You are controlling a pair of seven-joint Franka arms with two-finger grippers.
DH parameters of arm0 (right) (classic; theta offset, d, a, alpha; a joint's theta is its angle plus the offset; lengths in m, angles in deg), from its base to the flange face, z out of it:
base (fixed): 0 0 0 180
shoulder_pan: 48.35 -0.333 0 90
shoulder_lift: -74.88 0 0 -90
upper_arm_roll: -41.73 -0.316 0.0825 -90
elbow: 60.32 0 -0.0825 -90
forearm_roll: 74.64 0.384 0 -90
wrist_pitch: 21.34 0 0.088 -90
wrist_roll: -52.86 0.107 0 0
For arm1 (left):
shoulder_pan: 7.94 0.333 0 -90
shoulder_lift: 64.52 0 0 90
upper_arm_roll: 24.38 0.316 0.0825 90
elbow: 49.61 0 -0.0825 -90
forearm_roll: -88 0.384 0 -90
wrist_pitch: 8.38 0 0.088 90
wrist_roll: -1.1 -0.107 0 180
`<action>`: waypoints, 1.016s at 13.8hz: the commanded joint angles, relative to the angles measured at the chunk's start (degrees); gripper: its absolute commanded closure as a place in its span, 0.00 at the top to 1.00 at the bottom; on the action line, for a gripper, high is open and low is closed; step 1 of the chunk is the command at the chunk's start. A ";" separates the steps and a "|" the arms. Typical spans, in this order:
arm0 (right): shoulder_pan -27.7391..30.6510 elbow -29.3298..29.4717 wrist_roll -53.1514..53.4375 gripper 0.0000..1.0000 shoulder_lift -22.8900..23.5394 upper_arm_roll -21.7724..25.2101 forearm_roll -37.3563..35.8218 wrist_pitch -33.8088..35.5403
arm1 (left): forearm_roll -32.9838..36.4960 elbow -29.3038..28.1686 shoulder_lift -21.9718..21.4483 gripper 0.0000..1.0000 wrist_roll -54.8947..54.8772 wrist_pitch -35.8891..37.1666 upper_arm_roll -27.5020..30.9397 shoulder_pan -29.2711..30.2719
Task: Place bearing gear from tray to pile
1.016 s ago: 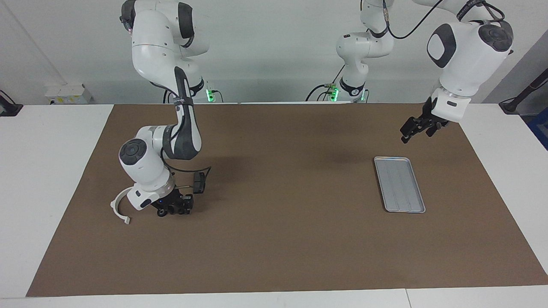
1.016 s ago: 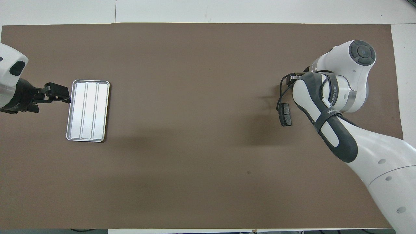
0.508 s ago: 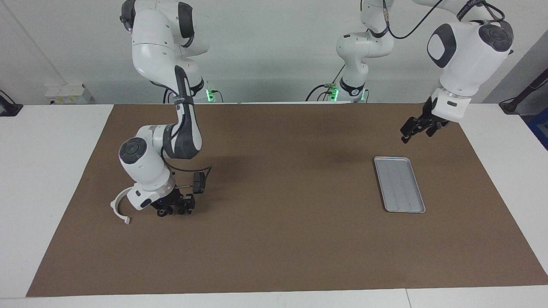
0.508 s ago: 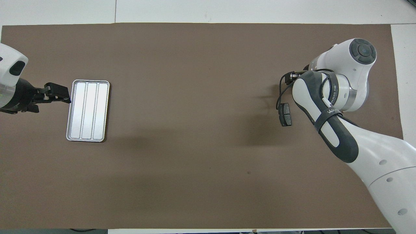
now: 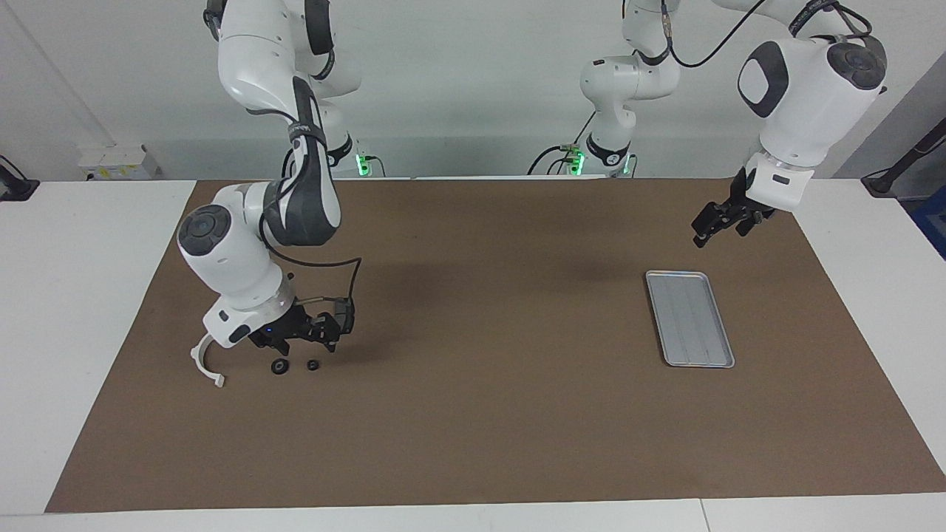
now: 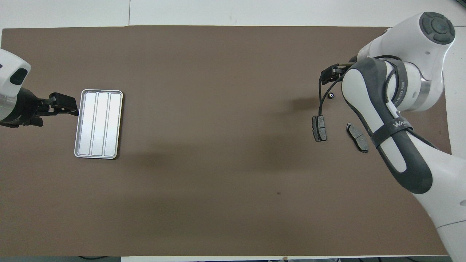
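Observation:
The silver tray (image 5: 689,318) lies bare toward the left arm's end; it also shows in the overhead view (image 6: 98,123). The pile sits toward the right arm's end: a white arc bracket (image 5: 203,362), two dark brake pads (image 6: 319,128) (image 6: 357,137), and two small black round bearing gears (image 5: 279,366) (image 5: 312,365) on the mat beside the bracket. One gear shows in the overhead view (image 6: 330,95). My right gripper (image 5: 325,336) hangs open and empty just above the gears. My left gripper (image 5: 708,225) waits, open and empty, in the air beside the tray.
A brown mat (image 5: 488,414) covers the table, with white table edges around it. A black cable (image 5: 347,277) loops from the right arm's wrist over the pile. The right arm's forearm (image 6: 386,120) hides part of the pile from above.
My right gripper has risen off the mat, and the wrist has swung up. Two black round gears that it covered now lie uncovered. The second brake pad now shows. The left arm has not moved.

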 commanded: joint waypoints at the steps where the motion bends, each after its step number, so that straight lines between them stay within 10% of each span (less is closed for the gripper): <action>1: 1.46 0.24 0.73 1.00 -4.14 -0.65 -3.99 4.39 | -0.96 -0.55 -0.61 1.00 -0.97 -0.06 0.51 -0.09; 14: 6.64 3.75 -1.73 1.00 -19.27 -1.26 -14.28 24.61 | -0.96 -0.28 -1.84 1.00 -0.62 0.64 0.34 -0.44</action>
